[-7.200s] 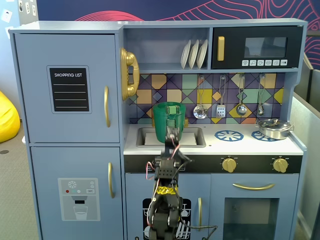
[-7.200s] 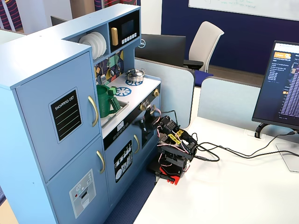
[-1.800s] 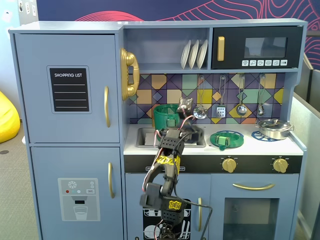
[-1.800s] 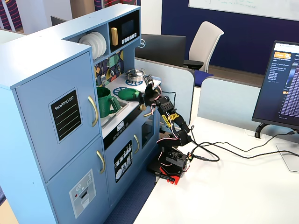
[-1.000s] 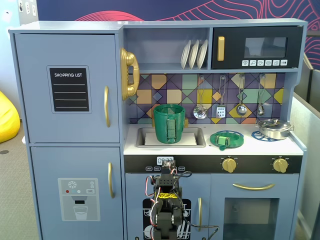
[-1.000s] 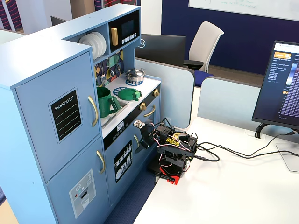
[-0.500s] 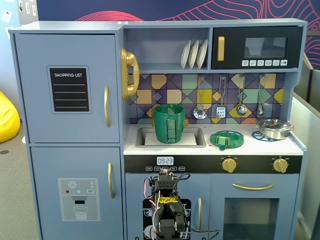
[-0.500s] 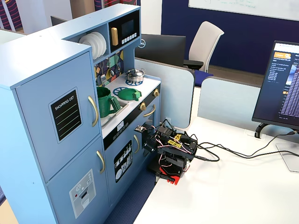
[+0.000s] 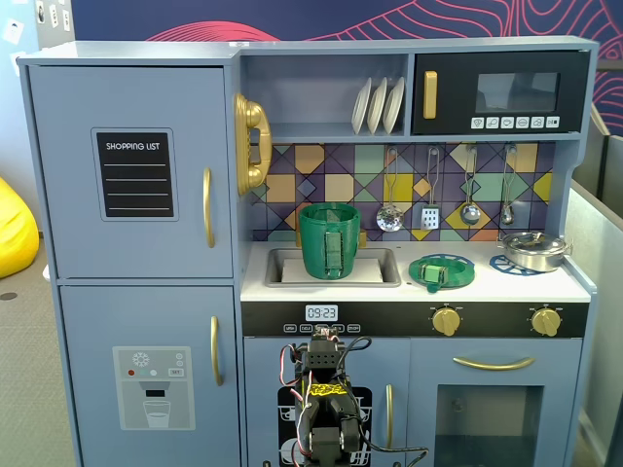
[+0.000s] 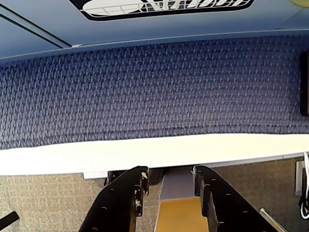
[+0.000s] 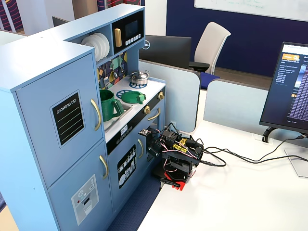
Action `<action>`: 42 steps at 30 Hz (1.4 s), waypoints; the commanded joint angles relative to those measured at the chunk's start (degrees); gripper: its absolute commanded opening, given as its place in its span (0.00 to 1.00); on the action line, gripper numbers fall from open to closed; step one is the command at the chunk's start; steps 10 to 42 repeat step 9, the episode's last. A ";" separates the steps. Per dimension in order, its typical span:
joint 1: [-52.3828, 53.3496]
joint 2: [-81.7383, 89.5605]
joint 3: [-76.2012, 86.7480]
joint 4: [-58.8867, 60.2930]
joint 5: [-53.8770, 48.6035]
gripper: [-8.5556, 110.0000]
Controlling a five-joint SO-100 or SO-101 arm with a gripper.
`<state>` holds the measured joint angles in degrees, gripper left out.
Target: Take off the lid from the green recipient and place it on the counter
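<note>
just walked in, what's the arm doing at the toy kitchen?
Nothing is in its grip right now. The arm is folded low in front of the kitchen, its claw open and empty, pointing down at the blue carpet. The lid lies flat on the counter, on the burner ring beside the sink. The green recipient stands open in the sink. Judging from that, the lid job looks done.
</note>
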<state>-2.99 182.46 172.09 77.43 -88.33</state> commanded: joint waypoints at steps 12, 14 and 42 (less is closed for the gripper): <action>1.67 -0.35 -0.35 10.28 1.76 0.08; 1.67 -0.35 -0.35 10.28 1.76 0.08; 1.67 -0.35 -0.35 10.28 1.76 0.08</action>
